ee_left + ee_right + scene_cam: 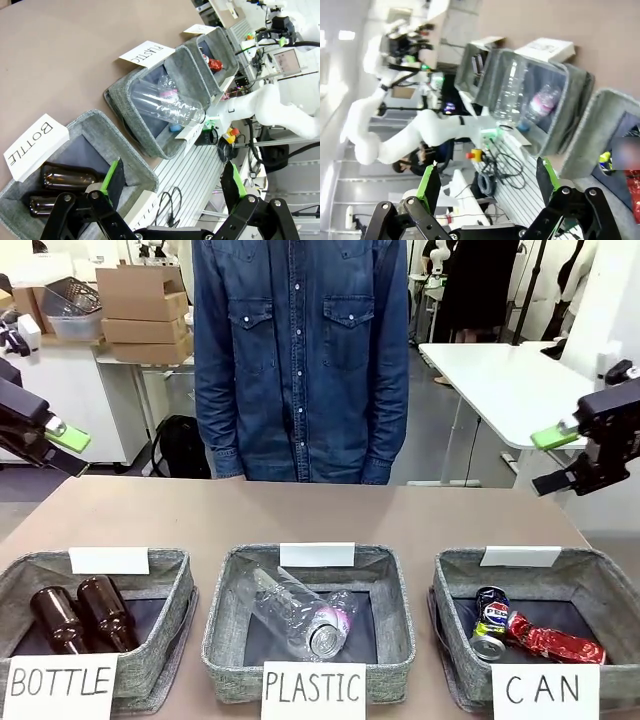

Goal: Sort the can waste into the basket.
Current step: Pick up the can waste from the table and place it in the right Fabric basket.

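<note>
brown desk (300,510): both cans (490,622) lie in the can basket (455,580); sorting looks done, both pincers (68,436) (555,437) gape empty.

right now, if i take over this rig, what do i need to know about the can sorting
Left claw: open, empty, raised at the table's left edge.
Right claw: open, empty, raised at the right edge.
Pepsi can and red can, crushed, both lie inside the CAN basket.
Done: both cans are in. No can lies on the bare tabletop in the front view.
Left: nothing that I can see.
</note>
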